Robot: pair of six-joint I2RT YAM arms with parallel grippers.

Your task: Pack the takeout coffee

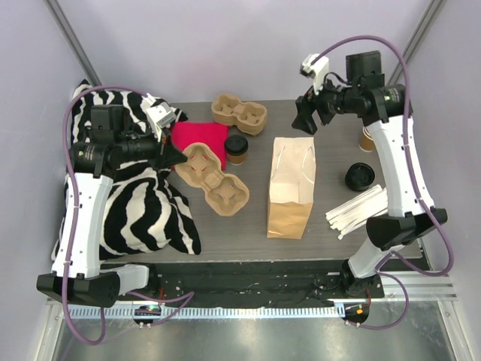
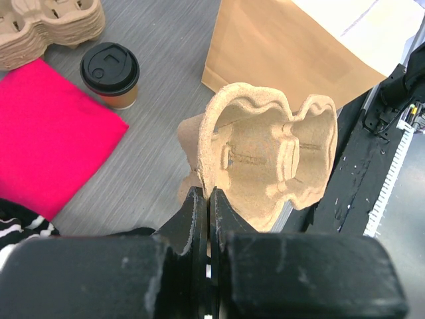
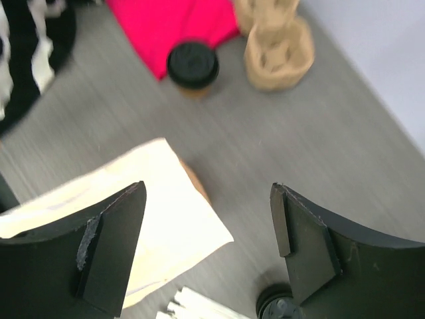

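On the bench (image 1: 331,150), the upright takeout coffee (image 1: 236,149) stands between my left tool (image 1: 179,155), clenched on the pulp carrier (image 1: 218,180), and my released right tool (image 1: 304,120).

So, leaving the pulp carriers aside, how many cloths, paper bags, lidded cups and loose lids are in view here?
cloths: 2 (zebra-print cloth, pink cloth)
paper bag: 1
lidded cup: 1
loose lid: 1
Total: 5
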